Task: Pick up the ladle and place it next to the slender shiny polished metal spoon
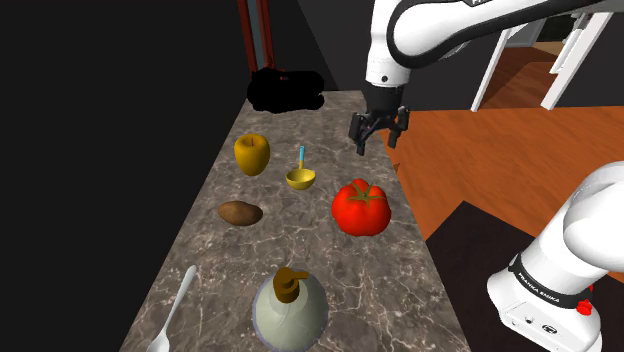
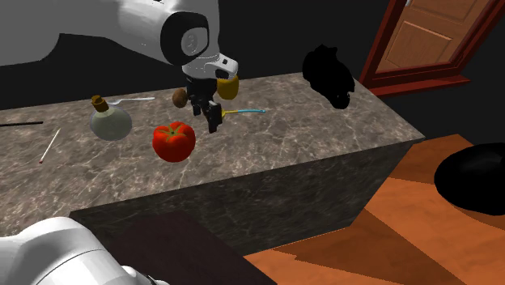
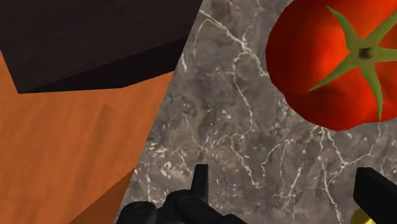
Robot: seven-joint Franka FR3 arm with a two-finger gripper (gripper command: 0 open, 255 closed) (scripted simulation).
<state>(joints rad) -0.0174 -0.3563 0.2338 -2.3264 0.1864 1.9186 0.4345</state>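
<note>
The ladle [image 1: 300, 177] has a yellow bowl and a thin blue handle; it rests on the marble counter [image 1: 330, 280] between a yellow pepper and a tomato. In the second exterior view the ladle's handle [image 2: 248, 110] pokes out beside the hand. The slender pale spoon [image 1: 172, 312] lies near the counter's front left corner in the shoulder view, and the spoon [image 2: 133, 100] also lies behind the flask. My black gripper [image 1: 378, 135] hovers open above the counter's right edge, empty, to the right of the ladle. Its fingers [image 3: 200, 181] stand wide apart over bare marble near the tomato [image 3: 334, 63].
A big red tomato [image 1: 361, 207], a yellow pepper [image 1: 252, 153], a brown potato [image 1: 240, 213] and a corked flask [image 1: 290, 308] share the counter. A black shape [image 1: 285, 90] sits at the far end. A thin red-tipped stick [image 2: 50, 147] lies past the flask. Orange floor [image 1: 500, 150] lies beyond the edge.
</note>
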